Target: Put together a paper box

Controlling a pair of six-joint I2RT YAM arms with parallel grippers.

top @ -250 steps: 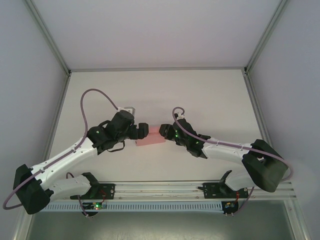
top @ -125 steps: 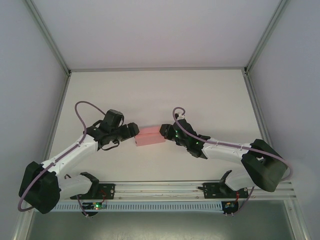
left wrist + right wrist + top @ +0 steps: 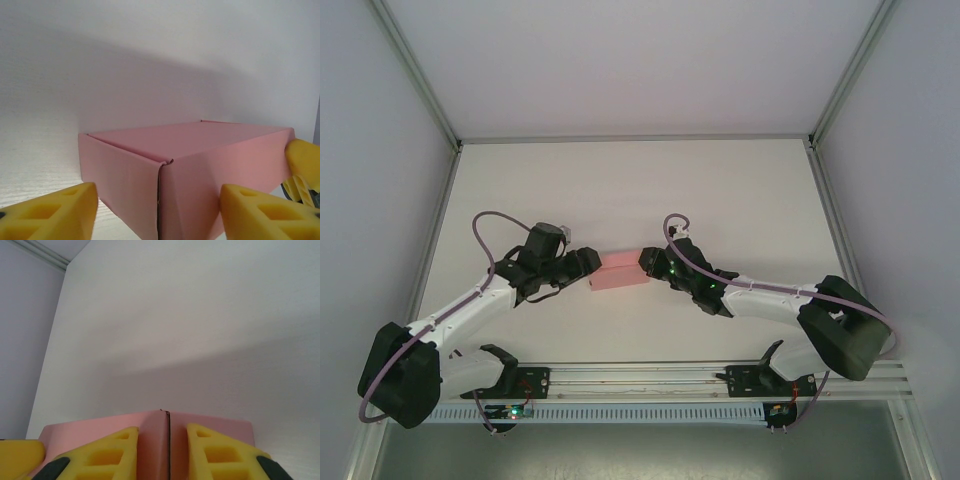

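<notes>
The paper box [image 3: 620,274] is a closed low pink box lying on the white table between my two grippers. My left gripper [image 3: 588,268] stands open at the box's left end. In the left wrist view its yellow fingers [image 3: 50,212] straddle a near corner of the box [image 3: 200,165] with gaps on both sides. My right gripper [image 3: 645,262] is at the right end. Its yellow fingers [image 3: 105,455] press on the two faces either side of a corner seam of the box [image 3: 152,440].
The white table [image 3: 720,190] stretches back to the grey enclosure walls and metal corner posts [image 3: 450,140]. The arms' bases and the mounting rail [image 3: 640,380] run along the near edge. A purple cable [image 3: 480,225] loops above the left arm.
My left gripper has come down at the box's left end and narrowed its jaws. My right gripper has closed a little further on the right corner. The box stays put.
</notes>
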